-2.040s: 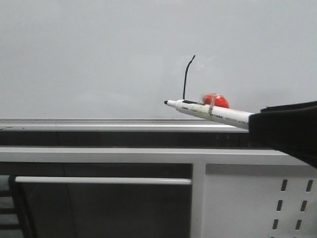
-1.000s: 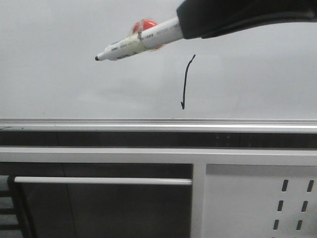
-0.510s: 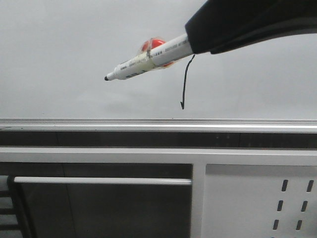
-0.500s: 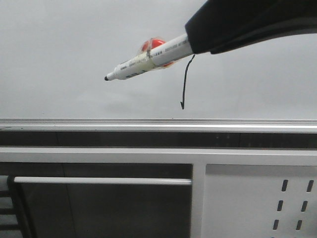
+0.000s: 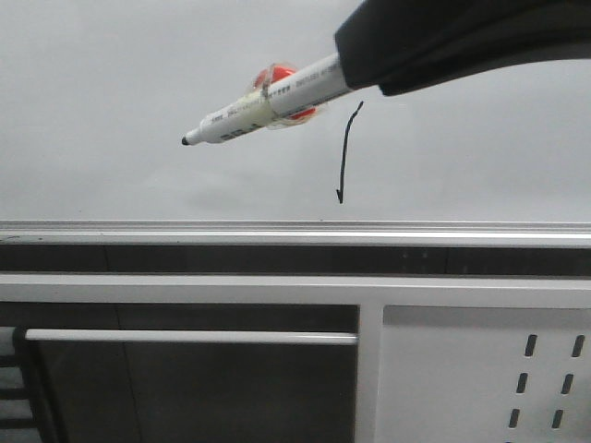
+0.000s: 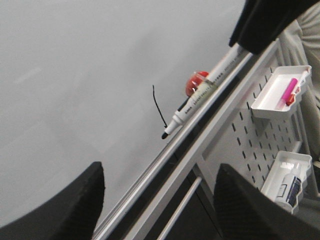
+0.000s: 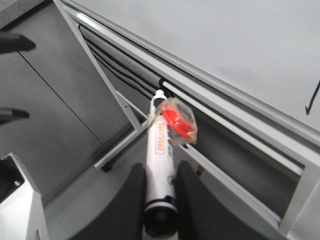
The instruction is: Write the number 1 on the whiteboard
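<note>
The whiteboard [image 5: 138,74] fills the upper front view, pale and glossy. On it is the number 1 [image 5: 343,152], a thin black stroke with a small hook at its lower end, also seen in the wrist views [image 6: 159,111] [image 7: 312,102]. My right gripper [image 5: 349,57] [image 7: 160,175] is shut on a white marker [image 5: 268,100] [image 7: 160,150] that has a red round piece taped to it. The marker's black tip points left, level with the stroke and to the left of it. My left gripper [image 6: 160,190] is open with nothing between its fingers, below the board.
A silver rail [image 5: 185,229] runs along the board's lower edge, with a white frame and a horizontal bar [image 5: 185,336] beneath. A grey perforated panel [image 5: 480,378] at the lower right carries two white trays [image 6: 272,95] [image 6: 280,172] with small items.
Two seconds ago the marker lay low by the stroke's lower end. It has since been lifted up and to the left. In the last half second its tip shifted slightly further left and up.
</note>
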Robot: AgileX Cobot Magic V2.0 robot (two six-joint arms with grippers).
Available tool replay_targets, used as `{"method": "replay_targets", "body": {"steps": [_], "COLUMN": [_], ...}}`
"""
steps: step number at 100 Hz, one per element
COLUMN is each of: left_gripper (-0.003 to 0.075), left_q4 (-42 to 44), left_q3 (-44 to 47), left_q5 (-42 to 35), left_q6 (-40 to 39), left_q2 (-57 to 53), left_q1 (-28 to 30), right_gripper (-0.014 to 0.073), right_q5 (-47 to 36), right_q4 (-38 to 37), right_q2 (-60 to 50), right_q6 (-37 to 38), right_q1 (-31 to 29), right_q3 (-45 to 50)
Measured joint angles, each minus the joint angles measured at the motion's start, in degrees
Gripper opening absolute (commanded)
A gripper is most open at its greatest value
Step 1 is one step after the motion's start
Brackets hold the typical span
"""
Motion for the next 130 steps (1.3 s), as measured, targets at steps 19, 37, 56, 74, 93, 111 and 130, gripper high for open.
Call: {"method": "replay_targets", "body": {"steps": [19, 37, 56, 74, 93, 111, 130], "left_gripper": [0.0440, 0.0440, 0.0384, 0.0379, 0.0379, 0.0379, 0.0379], "left_q4": [1.24, 2.17, 4.28, 4.80, 5.16, 5.16, 5.16], "left_q3": [0.00, 0.00, -1.02, -2.31, -4.16, -5.59, -5.80], "left_q5": [-1.40, -1.39, -1.39, -1.39, -1.59, -3.01, -0.82], "left_q6": [2.65, 5.46, 7.03, 8.59, 10.07, 11.40, 13.40], "left_q2": [0.28, 1.08, 1.17, 4.38, 9.62, 12.96, 17.97], "left_q1": [0.00, 0.00, 0.00, 0.00, 0.00, -0.44, -6.55], "right_gripper": [-0.0051, -0.0051, -0.0051, -0.0051, -0.0051, -0.0051, -0.0051], "right_q5": [0.10, 1.88, 3.82, 4.33, 4.54, 5.67, 6.42], "right_q4": [1.45, 1.57, 1.78, 1.78, 1.78, 1.78, 1.78], "right_q2": [3.32, 8.27, 11.36, 11.72, 11.85, 11.85, 11.85], "right_q6": [0.00, 0.09, 0.09, 0.09, 0.09, 0.09, 0.09], "right_q1": [3.03, 5.93, 6.50, 6.50, 6.50, 6.50, 6.50], "right_q3": [-2.58, -6.54, -9.75, -11.04, -11.04, -11.04, -11.04]}}
